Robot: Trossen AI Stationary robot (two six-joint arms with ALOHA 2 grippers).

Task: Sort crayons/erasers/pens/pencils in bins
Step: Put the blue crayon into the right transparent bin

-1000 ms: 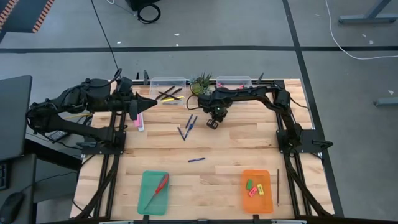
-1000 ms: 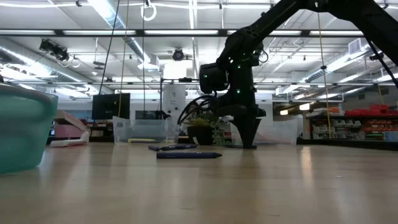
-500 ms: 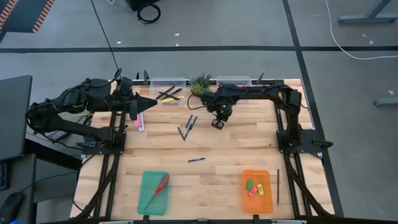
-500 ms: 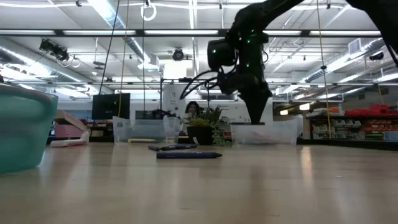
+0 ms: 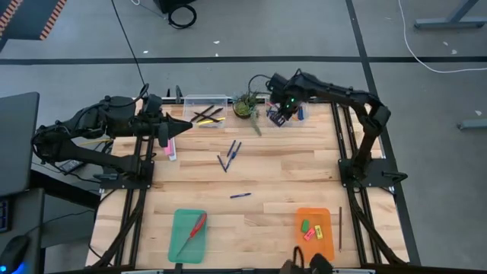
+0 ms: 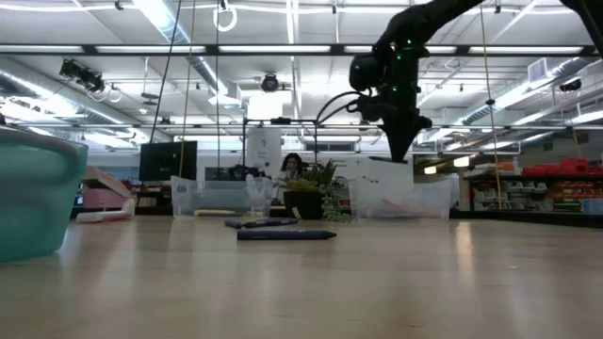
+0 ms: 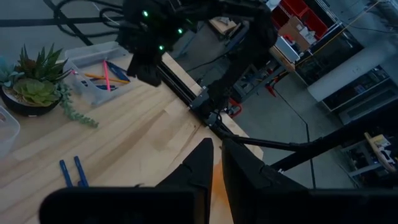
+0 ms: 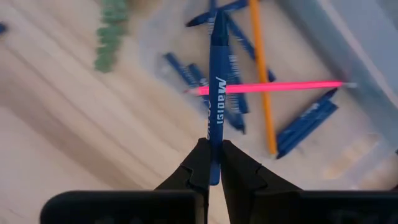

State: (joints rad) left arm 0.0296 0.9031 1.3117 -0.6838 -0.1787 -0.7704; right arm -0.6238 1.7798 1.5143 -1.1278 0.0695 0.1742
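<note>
My right gripper [image 5: 280, 114] hangs over the right clear bin [image 5: 298, 100] at the table's far edge, shut on a blue crayon [image 8: 216, 93]. In that bin lie several blue crayons [image 8: 307, 127], an orange stick [image 8: 261, 74] and a pink one [image 8: 280, 86]. The left clear bin [image 5: 204, 113] holds pencils. Four more crayons [image 5: 232, 149] [image 5: 222, 162] [image 5: 240, 195] lie flat on the table. Erasers [image 5: 312, 229] lie in the orange tray [image 5: 327, 251]. My left gripper [image 5: 181, 128] waits shut at the far left, touching nothing. My right gripper pinches the blue crayon between its two fingers at one end [image 8: 213, 167], coming from above and pointing down. The rest of the crayon sticks out past the fingertips over the bin. It is lifted clear of the table and of the bin's contents.
A small potted plant [image 5: 246, 103] stands between the two clear bins, right beside my right gripper. A red-handled screwdriver lies in the teal tray [image 5: 183, 251]. A pink box [image 5: 170, 149] lies at the far left, and a dark pencil [image 5: 340, 228] near the right edge.
My right gripper has risen from the table's middle, beside the loose crayons, and swung toward the far right edge, over the right clear bin. It has stayed shut on the blue crayon, which has gone along with it.
</note>
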